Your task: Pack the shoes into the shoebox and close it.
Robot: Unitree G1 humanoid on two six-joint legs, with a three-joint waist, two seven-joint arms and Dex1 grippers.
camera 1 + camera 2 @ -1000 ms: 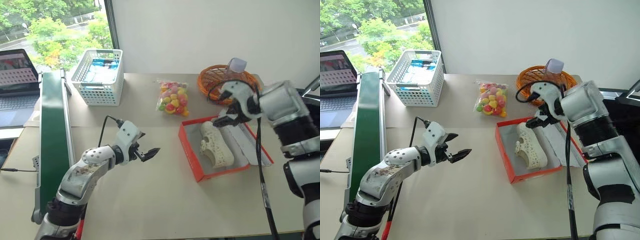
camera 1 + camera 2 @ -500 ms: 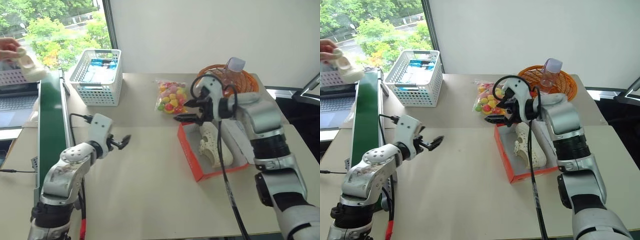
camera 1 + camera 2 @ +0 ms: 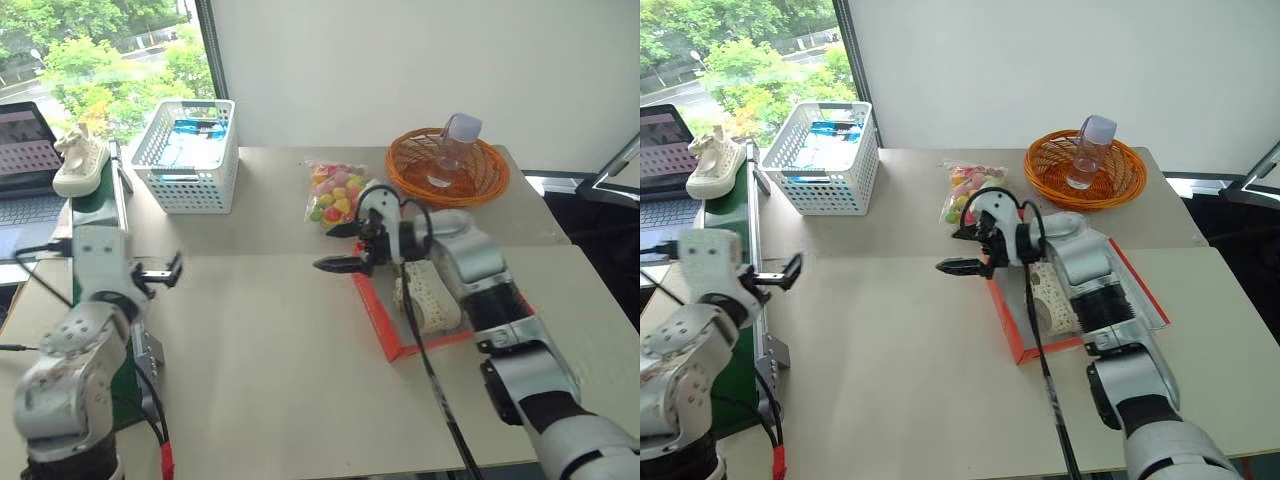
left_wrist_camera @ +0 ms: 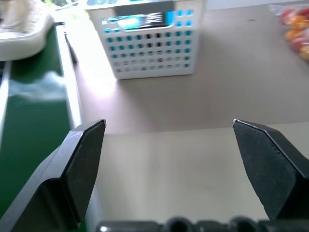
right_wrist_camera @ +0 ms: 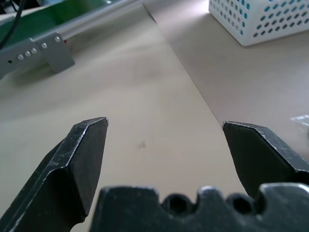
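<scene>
Shoe number 2 (image 3: 80, 163) sits at the upper left of the frame, on the far end of the green conveyor (image 3: 100, 215), sole down, its long axis running roughly along the belt. Its mate (image 3: 424, 296) already lies in the shoebox (image 3: 372, 310) at centre right, lengthwise along the box, with the lid still laid open on the right side.

From that belt shoe, my left gripper (image 3: 160, 272) is the nearer: it hovers at middle left, just beside the belt, with the shoe up and to the left of its fingers. Those fingers stand wide apart and hold nothing. My right gripper (image 3: 342, 248) hangs at the box's far-left corner, pointing left across the bare table (image 3: 270, 380), fingers also spread and empty, well apart from the belt shoe.

I judge the pick belongs to my left arm, reaching up-frame along the belt.
</scene>
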